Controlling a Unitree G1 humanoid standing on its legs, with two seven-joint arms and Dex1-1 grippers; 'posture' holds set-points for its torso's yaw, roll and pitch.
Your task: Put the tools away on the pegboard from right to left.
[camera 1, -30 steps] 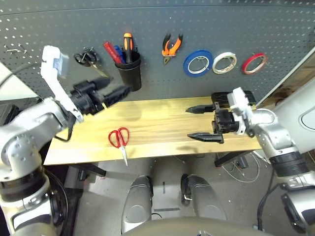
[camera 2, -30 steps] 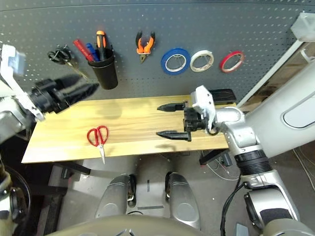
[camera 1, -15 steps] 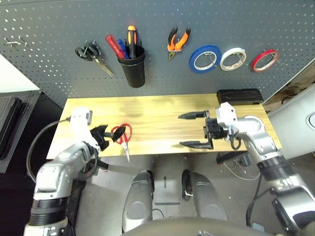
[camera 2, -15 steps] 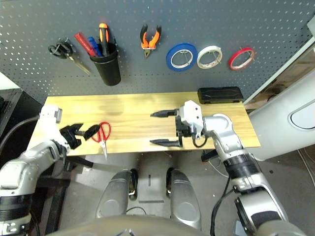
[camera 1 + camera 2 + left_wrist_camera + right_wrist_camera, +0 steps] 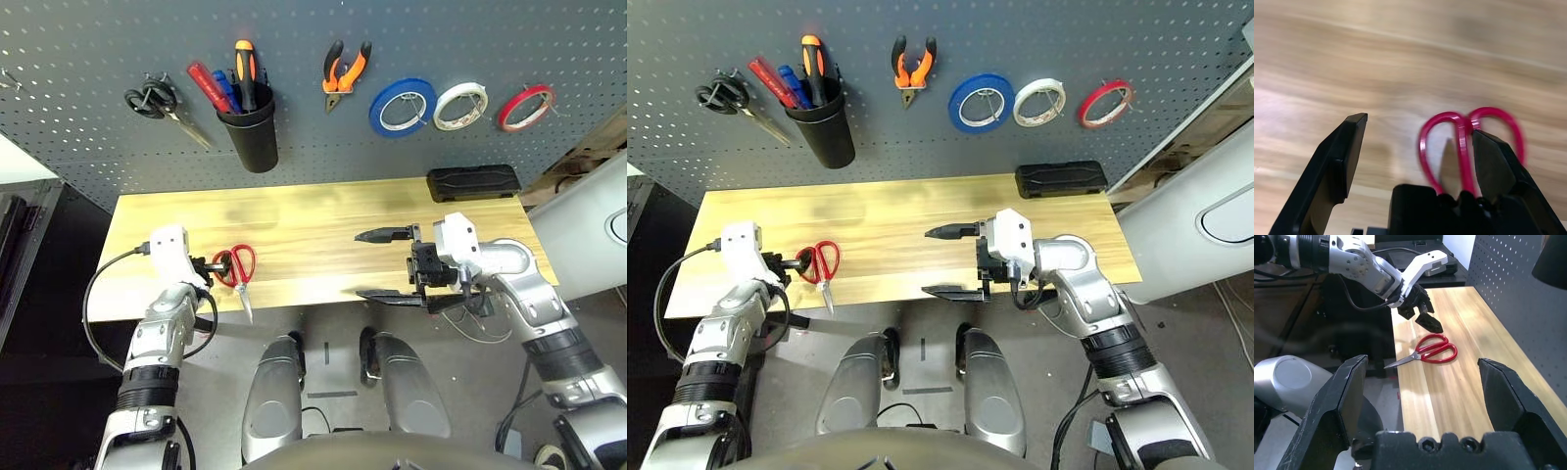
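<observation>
Red-handled scissors are seen lying flat on the wooden table, near its front edge toward the left end, handle loops pointing at the pegboard and blades pointing off the front edge. The left gripper is held just beside the handle loops on their left; its fingers are spread, and in the left wrist view one finger lies over the loops while the other stands clear over bare wood. The scissors are not gripped. The right gripper is held well to the right of the scissors, above the table's front right part, fingers wide apart with nothing between them. On the pegboard, well behind the scissors, a red tape ring, a white tape roll, a blue tape roll and orange-and-black pliers are hung. A black cup holding an orange-and-black-handled screwdriver is mounted directly behind the scissors, with black-handled scissors hung to its left.
</observation>
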